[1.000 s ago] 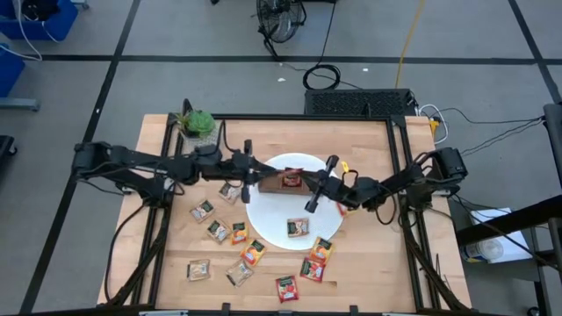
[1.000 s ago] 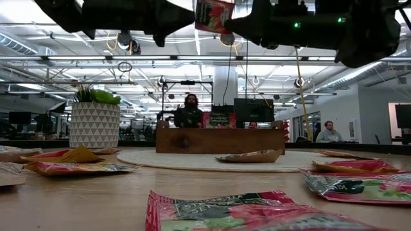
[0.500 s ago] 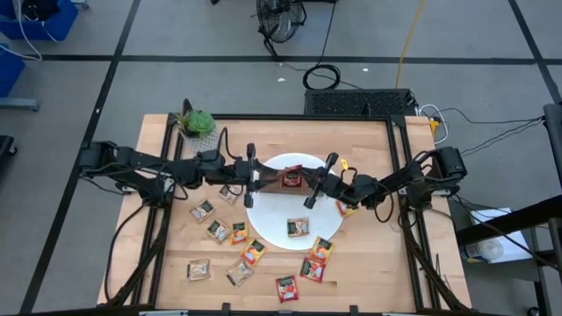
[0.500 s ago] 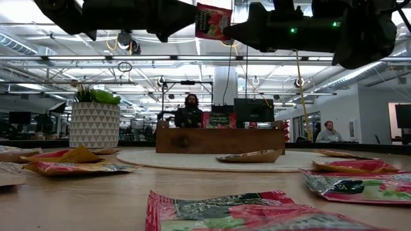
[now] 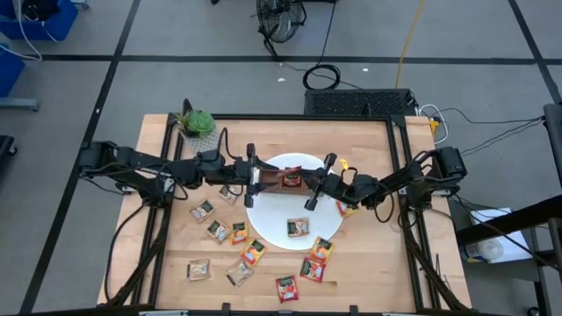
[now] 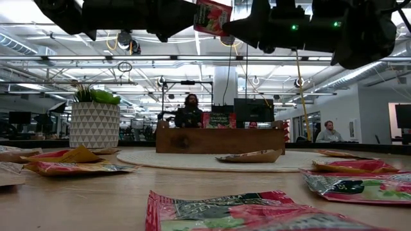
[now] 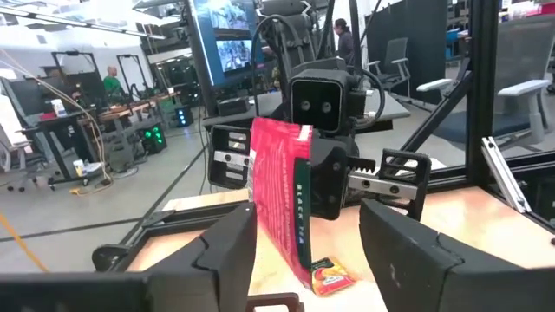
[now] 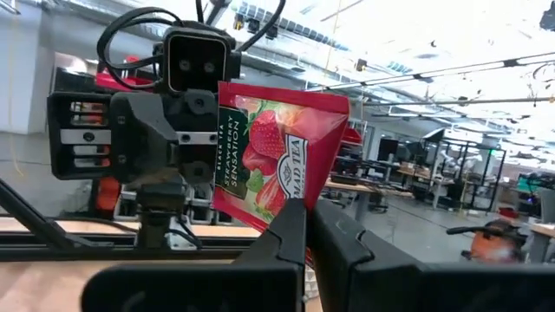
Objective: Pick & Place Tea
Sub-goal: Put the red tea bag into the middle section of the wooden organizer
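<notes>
The right end effector (image 8: pixel 305 227) is clenched on a red strawberry tea sachet (image 8: pixel 277 156), holding it in the air over the white plate (image 5: pixel 272 215). The left end effector (image 7: pixel 305 247) faces it with fingers spread, released, the sachet standing between them

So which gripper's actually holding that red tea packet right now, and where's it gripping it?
The right gripper holds the red tea packet, pinched at its bottom edge, upright above the white plate. The left gripper is open around it, not gripping.
</notes>
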